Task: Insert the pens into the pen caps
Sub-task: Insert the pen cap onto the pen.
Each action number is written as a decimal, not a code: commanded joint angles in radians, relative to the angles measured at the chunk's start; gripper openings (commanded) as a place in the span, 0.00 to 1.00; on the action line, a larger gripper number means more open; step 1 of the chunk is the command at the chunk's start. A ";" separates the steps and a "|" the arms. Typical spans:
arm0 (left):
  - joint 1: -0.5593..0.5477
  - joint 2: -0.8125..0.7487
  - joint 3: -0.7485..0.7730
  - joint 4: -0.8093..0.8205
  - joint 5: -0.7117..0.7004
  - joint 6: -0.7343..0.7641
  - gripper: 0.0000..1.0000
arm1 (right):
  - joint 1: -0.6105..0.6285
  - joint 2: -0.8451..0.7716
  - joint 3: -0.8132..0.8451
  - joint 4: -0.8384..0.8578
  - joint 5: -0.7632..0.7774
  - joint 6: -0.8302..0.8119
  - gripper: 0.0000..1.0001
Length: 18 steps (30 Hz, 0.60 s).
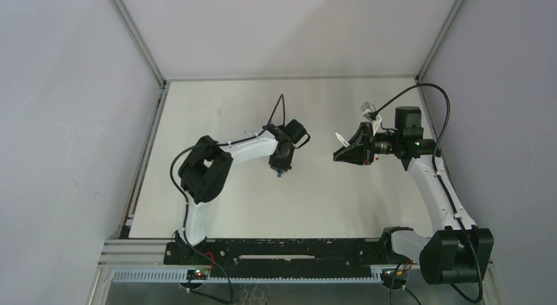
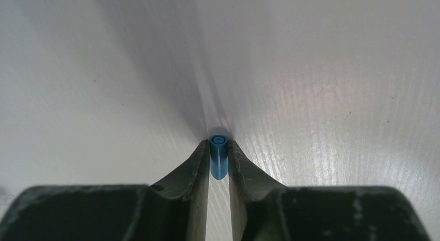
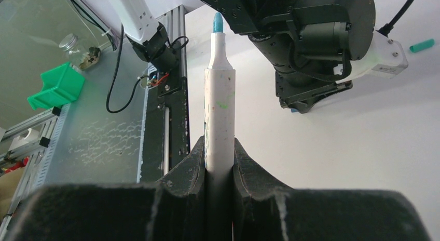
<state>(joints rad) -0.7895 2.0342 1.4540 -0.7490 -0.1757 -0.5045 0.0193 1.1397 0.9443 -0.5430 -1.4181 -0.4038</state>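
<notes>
Left tool (image 2: pixel 219 145) pinching blue cap (image 2: pixel 218 165); right tool (image 3: pixel 218 147), pen (image 3: pixel 218 95).

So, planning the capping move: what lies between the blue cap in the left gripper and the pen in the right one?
Nothing: in the top view only bare table separates the blue cap from the pen.

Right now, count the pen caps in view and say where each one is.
2. A blue cap is pinched in the left gripper; a teal cap lies on the table, upper right in the right wrist view. More may be hidden from these views.
</notes>
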 commanded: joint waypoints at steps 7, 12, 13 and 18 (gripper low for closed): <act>-0.009 0.058 -0.043 -0.041 0.062 0.031 0.05 | -0.012 -0.032 0.034 -0.005 -0.034 -0.024 0.00; -0.007 -0.071 -0.140 0.086 0.035 0.009 0.00 | -0.012 -0.032 0.033 -0.014 -0.032 -0.032 0.00; -0.008 -0.104 -0.169 0.118 0.027 0.003 0.00 | -0.012 -0.031 0.034 -0.016 -0.032 -0.035 0.00; 0.013 -0.252 -0.261 0.252 0.044 -0.026 0.00 | -0.012 -0.018 0.034 -0.031 -0.039 -0.049 0.00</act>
<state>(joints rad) -0.7883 1.8988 1.2621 -0.6121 -0.1551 -0.4988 0.0128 1.1290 0.9443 -0.5629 -1.4246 -0.4183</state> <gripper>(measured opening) 0.130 0.219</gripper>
